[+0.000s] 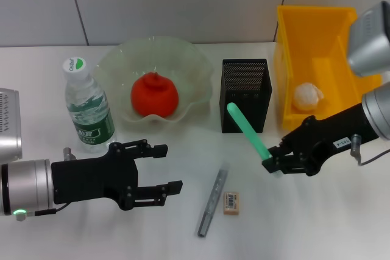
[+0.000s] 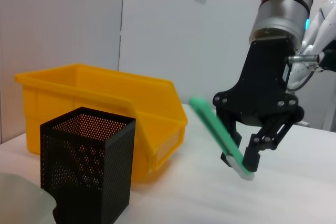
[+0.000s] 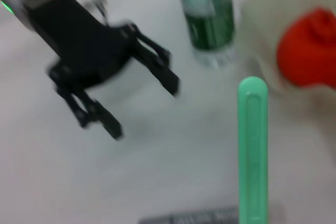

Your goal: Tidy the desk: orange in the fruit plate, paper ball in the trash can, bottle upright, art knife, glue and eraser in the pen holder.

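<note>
The right gripper point(image 1: 272, 164) pinches the glue point(image 1: 247, 130) by its lower end; the stick slants up from the fingers toward the pen holder point(image 1: 245, 95), its tip just before the holder's front wall. The left gripper point(image 1: 164, 168) hovers with fingers spread, beside the upright bottle point(image 1: 88, 109); the art knife point(image 1: 212, 200) and eraser point(image 1: 231, 203) lie between both grippers.

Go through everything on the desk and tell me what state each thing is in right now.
orange: in fruit plate
paper ball: in trash can
bottle: upright, capped
glue: held tilted by right claw
art knife, eraser: lying on desk
pen holder: upright
left claw: open
</note>
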Controlling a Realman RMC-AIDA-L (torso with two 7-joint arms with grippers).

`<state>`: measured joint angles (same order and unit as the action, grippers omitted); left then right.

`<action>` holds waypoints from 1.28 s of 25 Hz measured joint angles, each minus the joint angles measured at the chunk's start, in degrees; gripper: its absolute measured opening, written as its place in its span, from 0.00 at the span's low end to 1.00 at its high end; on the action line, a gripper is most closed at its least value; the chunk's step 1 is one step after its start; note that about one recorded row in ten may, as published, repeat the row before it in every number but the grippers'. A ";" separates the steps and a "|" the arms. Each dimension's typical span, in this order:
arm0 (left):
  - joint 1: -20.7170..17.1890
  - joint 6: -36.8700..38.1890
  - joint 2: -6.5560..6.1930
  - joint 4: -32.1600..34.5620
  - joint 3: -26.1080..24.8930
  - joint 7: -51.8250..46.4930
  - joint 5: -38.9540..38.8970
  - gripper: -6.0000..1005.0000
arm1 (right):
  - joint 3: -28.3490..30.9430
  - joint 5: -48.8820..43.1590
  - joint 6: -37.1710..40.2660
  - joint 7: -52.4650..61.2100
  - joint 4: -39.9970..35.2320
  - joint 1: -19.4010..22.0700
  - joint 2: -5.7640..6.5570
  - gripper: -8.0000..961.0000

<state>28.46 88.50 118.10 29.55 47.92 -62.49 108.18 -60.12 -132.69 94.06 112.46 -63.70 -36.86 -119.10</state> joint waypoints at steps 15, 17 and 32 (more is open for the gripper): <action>0.20 0.00 0.02 0.07 -0.02 -0.04 -0.01 0.78 | 10.52 23.64 -6.76 -22.01 18.69 4.62 0.01 0.18; 0.20 0.00 0.02 0.07 -0.02 -0.04 -0.01 0.78 | 10.60 25.70 -6.57 -26.32 19.73 5.16 -0.03 0.18; 0.29 -0.06 0.02 0.01 -0.02 -0.27 -0.61 0.78 | 10.91 40.16 -10.79 -53.35 13.84 8.27 -0.07 0.18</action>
<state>28.75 88.44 118.12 29.56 47.90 -62.76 107.57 -49.21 -92.53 83.28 59.11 -49.87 -28.59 -119.17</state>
